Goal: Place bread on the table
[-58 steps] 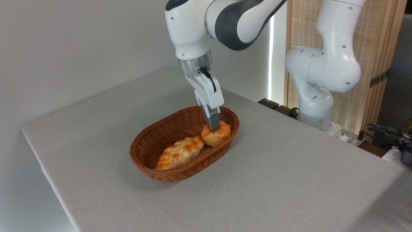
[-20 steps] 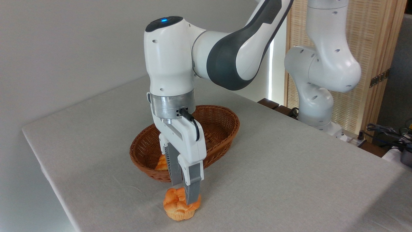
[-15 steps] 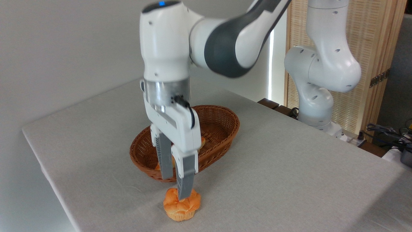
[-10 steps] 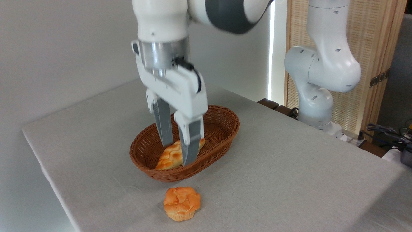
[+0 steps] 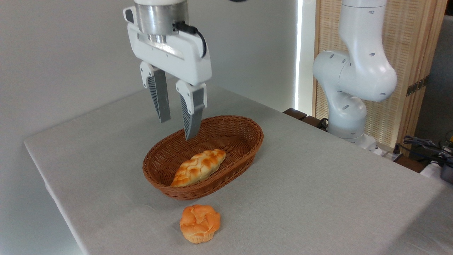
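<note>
Change: you are seeing the gripper [image 5: 177, 130] rising well clear of the bread [image 5: 200, 223]; a second ago its fingers were closed around the bun at table level, and now it is hanging high above the far-left rim of the basket [image 5: 247, 156].

Pincer: its two fingers are standing parted with a clear gap between them and are holding nothing.

Bread: the small round bun is sitting upright on the table [image 5: 318, 198], just in front of the basket and apart from its wall, near the front edge of the cloth.

Basket: it is holding only the braided loaf [image 5: 198, 167], which is lying along the bottom, untouched.

Meaning for the task: you are looking at a release that appears complete; the bun is resting on the cloth on its own, with nothing touching it, so the placement seems done.

What you are left with: I judge that the arm is only pulling back now, so you are watching for a clean retreat, not another grasp.

Risk: the bun is lying close to the table's front edge, so keep the arm's path away from it.
</note>
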